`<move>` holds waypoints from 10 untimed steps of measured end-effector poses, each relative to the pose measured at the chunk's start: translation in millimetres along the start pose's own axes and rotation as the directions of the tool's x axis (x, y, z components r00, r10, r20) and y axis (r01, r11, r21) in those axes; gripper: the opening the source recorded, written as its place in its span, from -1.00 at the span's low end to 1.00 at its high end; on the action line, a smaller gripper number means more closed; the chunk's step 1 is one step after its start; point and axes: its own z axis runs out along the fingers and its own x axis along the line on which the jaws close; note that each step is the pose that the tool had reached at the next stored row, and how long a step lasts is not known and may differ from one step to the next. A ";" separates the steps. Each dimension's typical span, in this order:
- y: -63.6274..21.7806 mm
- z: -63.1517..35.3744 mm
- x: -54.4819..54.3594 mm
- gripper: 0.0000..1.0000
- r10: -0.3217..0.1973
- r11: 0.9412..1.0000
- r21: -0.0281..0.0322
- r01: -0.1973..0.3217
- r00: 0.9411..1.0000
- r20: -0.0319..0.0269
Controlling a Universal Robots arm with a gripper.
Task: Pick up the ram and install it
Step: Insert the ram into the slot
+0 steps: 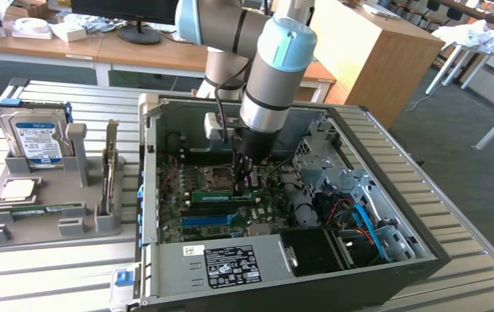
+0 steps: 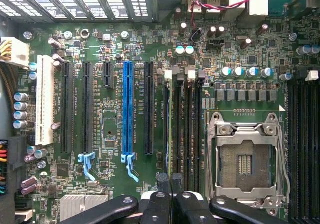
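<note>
The ram [image 1: 221, 195] is a thin green stick standing on edge in a memory slot of the motherboard, inside the open computer case [image 1: 420, 227]. In the wrist view I see the ram [image 2: 170, 129] edge-on, running along the slot straight out from between my fingertips. My gripper [image 1: 247, 187] reaches down into the case at the ram's end toward the exterior view's right, beside the empty processor socket [image 2: 247, 159]. The gripper [image 2: 170, 181] is shut, with its dark fingers pressed together on the stick's end.
A grey holder tray [image 1: 47, 231] on the slatted table at the exterior view's left carries a blue-labelled hard drive [image 1: 34, 140], a square silver processor chip [image 1: 17, 190] and another green strip [image 1: 43, 209]. Cables [image 1: 360, 218], drive cages and the power supply [image 1: 221, 263] crowd the case.
</note>
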 end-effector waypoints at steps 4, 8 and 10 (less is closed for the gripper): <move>0.0 0.0 0.2 -0.77 -0.006 1.000 0.000 0.006 1.000 0.000; -0.4 0.0 0.4 -0.77 -0.012 1.000 0.000 0.012 1.000 0.000; -0.5 0.0 0.4 -0.77 -0.014 1.000 0.000 0.014 1.000 -0.001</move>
